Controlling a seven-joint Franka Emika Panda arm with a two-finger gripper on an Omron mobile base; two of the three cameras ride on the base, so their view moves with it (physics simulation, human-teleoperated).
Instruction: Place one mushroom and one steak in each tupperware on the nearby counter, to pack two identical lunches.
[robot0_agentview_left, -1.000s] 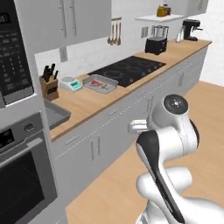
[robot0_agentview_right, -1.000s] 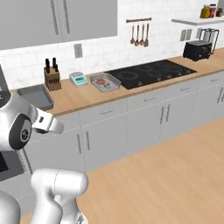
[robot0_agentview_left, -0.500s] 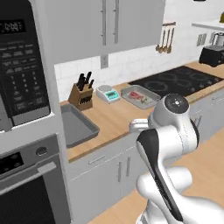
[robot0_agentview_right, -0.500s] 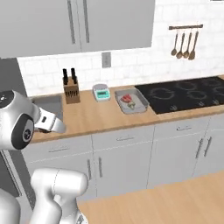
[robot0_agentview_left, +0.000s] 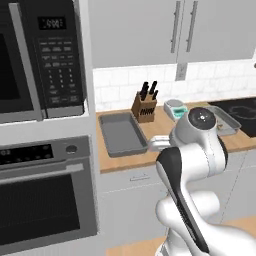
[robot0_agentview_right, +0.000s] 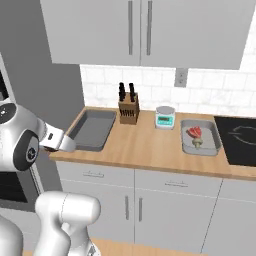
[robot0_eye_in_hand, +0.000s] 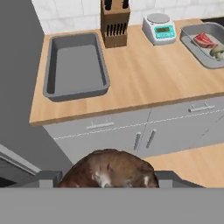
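Your gripper (robot0_eye_in_hand: 107, 180) sits at the bottom centre of the hand view, fingers clamped on a brown mushroom (robot0_eye_in_hand: 108, 168). Above it, at upper left, the left tupperware (robot0_eye_in_hand: 75, 65) lies on the counter (robot0_eye_in_hand: 144, 81). The knife block (robot0_eye_in_hand: 114, 19) and scale (robot0_eye_in_hand: 159, 28) stand at top centre. At upper right, the right tupperware (robot0_eye_in_hand: 204, 48) holds a steak (robot0_eye_in_hand: 204, 39) with a pale mushroom beside it.

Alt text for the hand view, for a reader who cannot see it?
A brown mushroom sits between the pincer fingertips, above a wooden counter. On it: an empty grey tray, a knife block, a scale, and a second tray holding steak.
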